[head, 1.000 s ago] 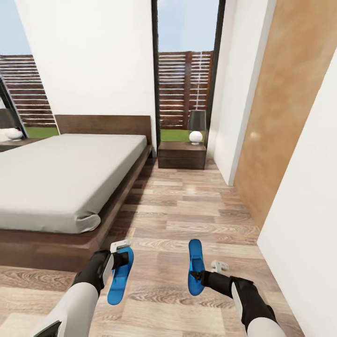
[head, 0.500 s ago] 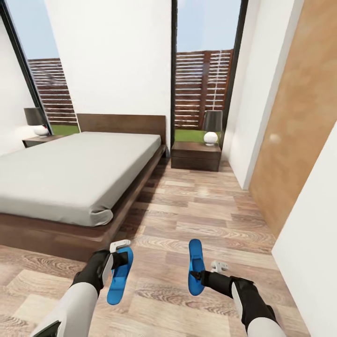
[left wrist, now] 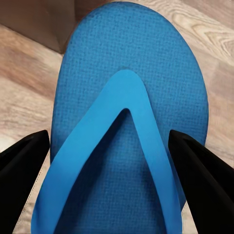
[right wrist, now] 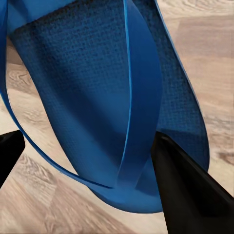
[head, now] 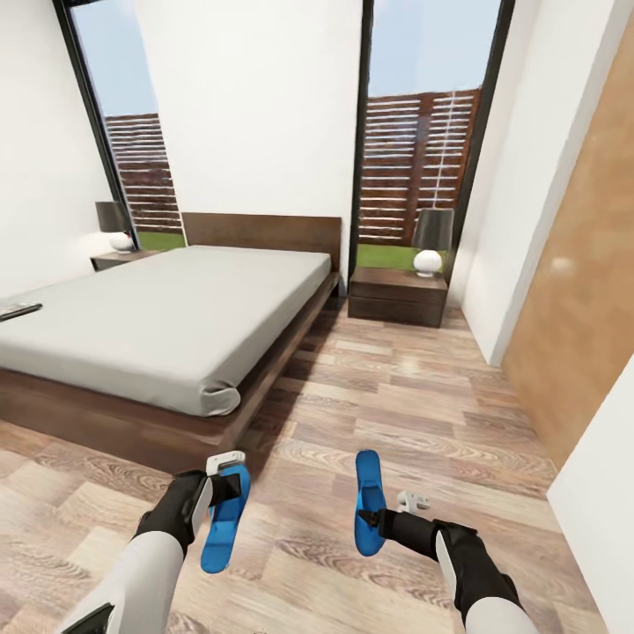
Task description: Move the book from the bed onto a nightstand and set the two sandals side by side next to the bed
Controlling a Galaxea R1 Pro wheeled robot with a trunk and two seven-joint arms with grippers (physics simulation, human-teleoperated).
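In the head view each of my grippers holds one bright blue sandal above the wood floor. My left gripper [head: 225, 487] is shut on the left sandal [head: 220, 530], just off the bed's near corner. My right gripper [head: 373, 518] is shut on the right sandal [head: 367, 493]. The left wrist view has the strapped sandal [left wrist: 129, 97] between the black fingers [left wrist: 22, 165]. The right wrist view has the other sandal [right wrist: 97, 97] turned slantwise between its fingers [right wrist: 190, 195]. The bed [head: 167, 321] fills the left side. A thin dark book [head: 18, 310] lies at the mattress's far left edge. A nightstand [head: 396, 298] stands right of the headboard, another [head: 119, 259] left of it.
Each nightstand carries a lamp with a dark shade [head: 431, 239]. Tall dark-framed windows [head: 423, 150] show a slatted fence. A wood-panelled wall [head: 586, 291] and a white wall close the right side. Open plank floor [head: 396, 396] runs between the bed and that wall.
The whole view has swung left, so the room shifted right in the picture; the book came into sight. Both grippers keep their sandals in the same pose.
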